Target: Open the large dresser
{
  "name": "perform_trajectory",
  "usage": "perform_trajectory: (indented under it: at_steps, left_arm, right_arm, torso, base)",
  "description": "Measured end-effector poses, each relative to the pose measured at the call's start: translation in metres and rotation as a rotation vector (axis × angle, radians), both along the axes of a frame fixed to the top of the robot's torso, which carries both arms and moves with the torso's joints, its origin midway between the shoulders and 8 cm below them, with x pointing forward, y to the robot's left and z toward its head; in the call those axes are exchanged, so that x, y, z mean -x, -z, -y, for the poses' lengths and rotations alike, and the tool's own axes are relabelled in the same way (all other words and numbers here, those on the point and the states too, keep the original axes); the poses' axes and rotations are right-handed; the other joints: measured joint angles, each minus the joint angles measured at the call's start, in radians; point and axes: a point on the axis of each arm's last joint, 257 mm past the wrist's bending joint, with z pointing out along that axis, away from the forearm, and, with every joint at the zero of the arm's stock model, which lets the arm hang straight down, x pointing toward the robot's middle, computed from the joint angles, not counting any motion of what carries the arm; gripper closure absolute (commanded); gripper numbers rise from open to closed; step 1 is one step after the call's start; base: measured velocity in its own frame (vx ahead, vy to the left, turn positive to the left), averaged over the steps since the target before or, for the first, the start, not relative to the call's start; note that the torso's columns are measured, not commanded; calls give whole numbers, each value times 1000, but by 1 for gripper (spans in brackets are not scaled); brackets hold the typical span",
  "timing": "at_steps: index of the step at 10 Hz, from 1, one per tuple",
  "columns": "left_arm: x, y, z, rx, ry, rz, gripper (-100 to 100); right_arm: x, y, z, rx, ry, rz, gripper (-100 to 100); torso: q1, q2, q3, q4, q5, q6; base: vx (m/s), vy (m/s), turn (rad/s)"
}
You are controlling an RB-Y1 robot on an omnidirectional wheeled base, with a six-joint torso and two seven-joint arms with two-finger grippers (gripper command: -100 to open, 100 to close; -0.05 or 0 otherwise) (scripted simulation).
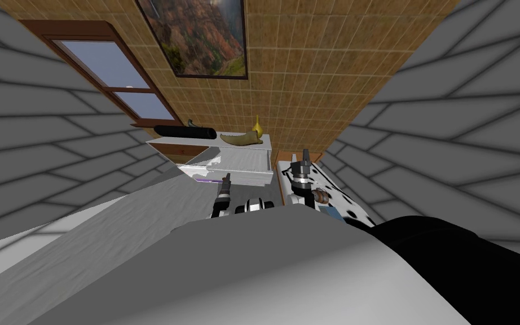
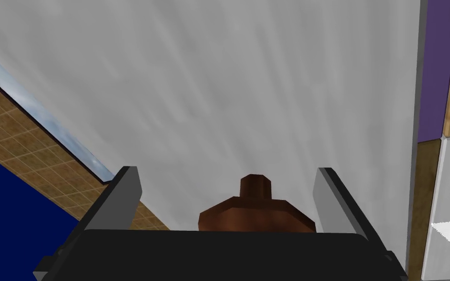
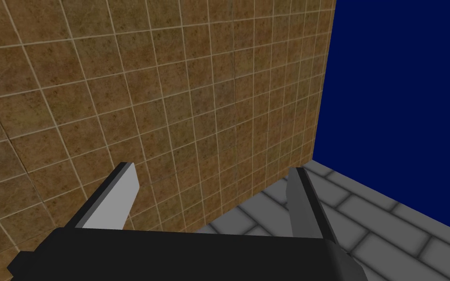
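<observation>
Large dresser (image 1: 140,225): a broad, streaky grey panel that runs from the lower left of the head view up to the left claw. In the left wrist view the same grey surface lies straight ahead of the fingers.
Knob (image 2: 255,207): dark brown and round on a short stem, set on the grey panel. It sits low between the left claw's two fingers, close to the claw's dark body.
Left claw (image 1: 226,178): spread, with one finger (image 2: 121,195) on each side of the knob. A gap of grey panel shows on both sides, so neither finger touches it.
Panel edge: beyond the panel's far edge from the left claw there is a purple strip (image 2: 439,63), then a wood-coloured strip. I cannot tell from this whether the dresser is open or closed.
Right claw (image 1: 305,153): held up to the right of the white cabinet with its tips pointing away from me. Its fingers are spread and nothing is between them.
White cabinet (image 1: 242,166): stands against the tiled wall, just beyond the left claw.
Cabinet top: a black cylinder (image 1: 184,131) lies along the left end. A brown horn-shaped piece (image 1: 242,138) lies toward the right end, and a small yellow vase (image 1: 258,127) stands at the back right corner.
Spotted surface (image 1: 346,206): white with black spots, beside the right arm and well apart from the knob.
</observation>
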Motion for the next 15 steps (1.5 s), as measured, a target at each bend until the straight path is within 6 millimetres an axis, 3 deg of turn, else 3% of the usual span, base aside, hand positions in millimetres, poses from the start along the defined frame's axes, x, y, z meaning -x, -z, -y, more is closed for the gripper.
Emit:
perform_trajectory:
  at_steps: [10, 11, 15]
  left_arm:
    - [-2, -19, 2, -1, -12, -47, -100]
    - [-1, -16, 2, 1, -12, -55, 0]
    - [1, -6, 1, 6, -13, -77, 0]
  right_arm:
    - [0, 0, 0, 0, 0, 0, 0]
    - [0, 0, 0, 0, 0, 0, 0]
    - [0, 0, 0, 0, 0, 0, 0]
  torso:
    - [-5, 17, 7, 14, -8, -3]
    - [-5, 15, 7, 10, -6, -2]
    - [-4, 5, 1, 2, -3, 0]
  base:
    - [-4, 3, -12]
    - [5, 3, -4]
    - [0, 0, 0]
